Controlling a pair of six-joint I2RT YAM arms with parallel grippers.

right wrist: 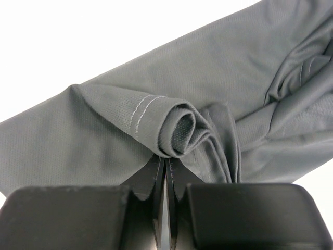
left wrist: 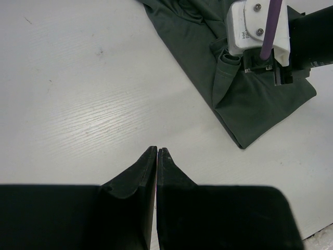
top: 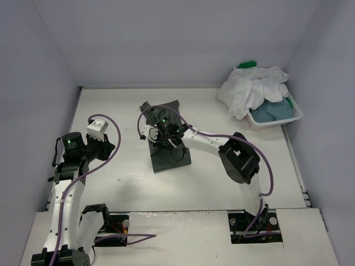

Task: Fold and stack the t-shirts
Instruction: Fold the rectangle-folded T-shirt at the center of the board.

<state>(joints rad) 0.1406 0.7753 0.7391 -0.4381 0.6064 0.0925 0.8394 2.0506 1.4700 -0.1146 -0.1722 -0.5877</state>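
Dark grey t-shirt (right wrist: 182,73) on a white table (top: 122,183).
Pale double stitching lines its hem just ahead of the black right gripper (right wrist: 164,160); well beyond it, a white t-shirt (top: 249,91), a bright green t-shirt (top: 247,65) and a teal-blue t-shirt (top: 275,110) fill a white basket (top: 297,115).

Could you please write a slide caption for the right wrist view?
Right fingers shut on a rolled fold of the dark grey t-shirt on the table.

Robot lab: plain white-walled table (top: 127,183)

One t-shirt (top: 168,159) is spread beneath the right gripper (right wrist: 165,161); a basket (top: 275,121) heaped with t-shirts (top: 252,91) is set behind, far rightward.
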